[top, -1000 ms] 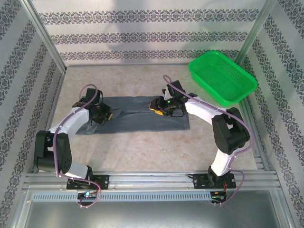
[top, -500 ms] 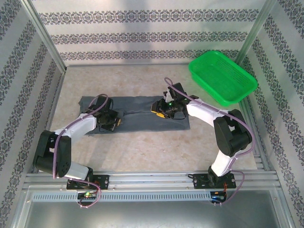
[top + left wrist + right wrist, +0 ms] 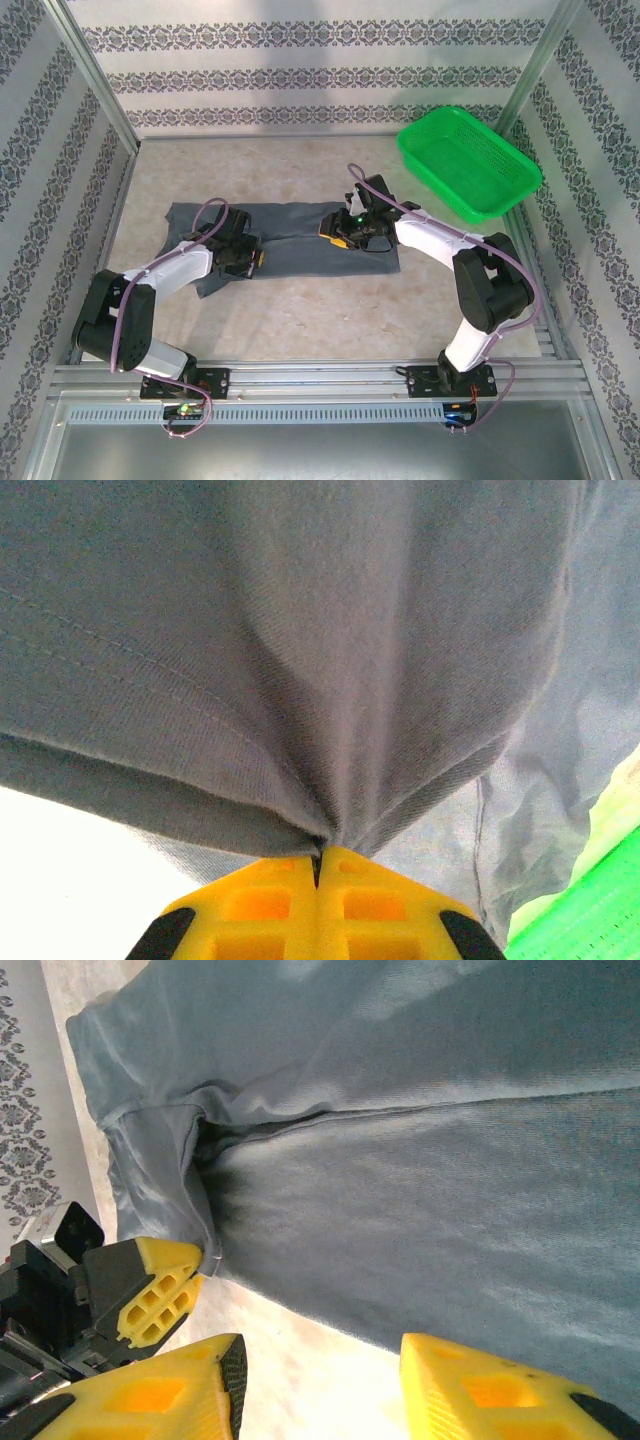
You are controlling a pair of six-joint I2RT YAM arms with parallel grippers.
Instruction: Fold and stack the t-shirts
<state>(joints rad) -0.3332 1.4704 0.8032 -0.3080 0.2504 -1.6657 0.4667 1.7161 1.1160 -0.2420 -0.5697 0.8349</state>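
The left fingers are clamped flat together on a pinch of the shirt, and the cloth fans up and away from their tips. From above, the left gripper has the shirt's near edge, toward its left end. The right fingers stand apart with nothing between them: bare table shows in the gap, and the shirt's near hem lies just ahead of their tips. The shirt runs long-ways left to right between the two, with the right gripper over its other half. The fold likely turns on carrying the held edge along that axis toward the right fingers. The basket lies beyond them, well apart.
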